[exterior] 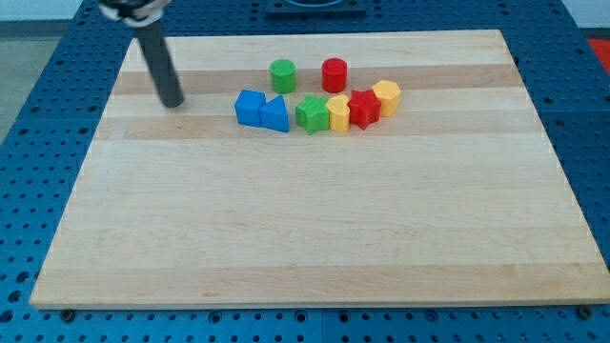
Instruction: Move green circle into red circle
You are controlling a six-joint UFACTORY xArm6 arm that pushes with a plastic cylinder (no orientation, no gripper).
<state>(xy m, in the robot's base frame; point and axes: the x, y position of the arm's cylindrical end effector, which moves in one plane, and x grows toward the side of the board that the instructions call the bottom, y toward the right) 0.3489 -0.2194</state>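
Observation:
The green circle [282,74] stands near the view's top centre of the wooden board [315,229]. The red circle [334,72] stands to its right, with a gap about one block wide between them. My tip [172,102] rests on the board at the upper left, well to the left of the green circle and slightly lower in the view.
A row of blocks lies just below the two circles: a blue cube [250,107], a blue triangle-like block [274,113], a green star [311,113], a yellow block [338,112], a red star [364,108] and a yellow hexagon [386,96].

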